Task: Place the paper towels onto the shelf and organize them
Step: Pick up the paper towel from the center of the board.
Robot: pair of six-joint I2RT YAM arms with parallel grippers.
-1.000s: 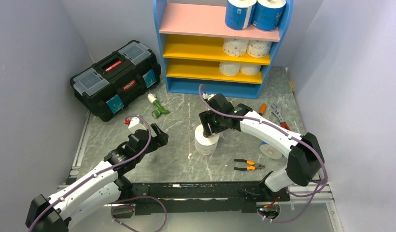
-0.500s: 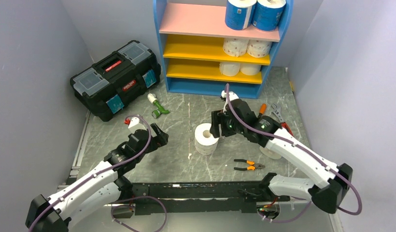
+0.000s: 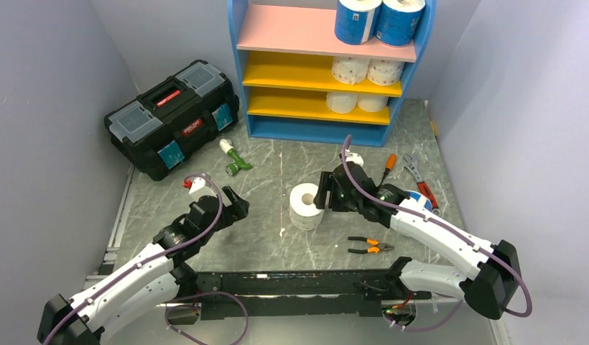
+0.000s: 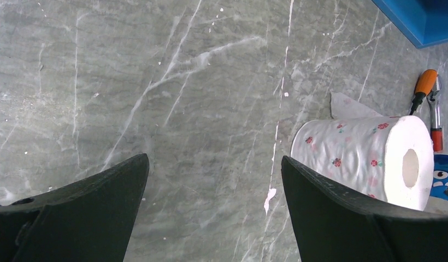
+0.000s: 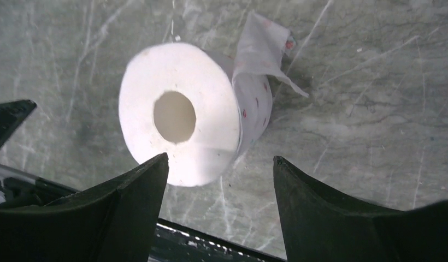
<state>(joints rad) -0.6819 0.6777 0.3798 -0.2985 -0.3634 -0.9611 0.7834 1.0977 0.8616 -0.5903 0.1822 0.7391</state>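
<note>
A white roll with small pink dots (image 3: 305, 205) stands on end on the table, a loose flap at its side; it shows in the right wrist view (image 5: 178, 117) and the left wrist view (image 4: 364, 158). My right gripper (image 3: 325, 198) is open and empty just right of it (image 5: 220, 158), not touching. My left gripper (image 3: 234, 209) is open and empty (image 4: 214, 158), well left of the roll. The shelf (image 3: 306, 32) holds two blue-wrapped rolls (image 3: 378, 20) on the pink board, two dotted rolls (image 3: 367, 70) and two white rolls (image 3: 356, 102) on the yellow boards. A blue roll (image 3: 421, 198) lies mostly hidden behind my right arm.
A black toolbox (image 3: 173, 118) sits at the back left. A green and white tool (image 3: 234, 159) lies in front of it. Orange-handled pliers (image 3: 369, 246) lie near the front, with a screwdriver (image 3: 390, 162) and a wrench (image 3: 414, 169) right of the shelf base.
My right gripper has drawn back from over the dotted roll to its right side, and the arm's elbow has swung right. The roll stays standing. My left arm has barely moved.
</note>
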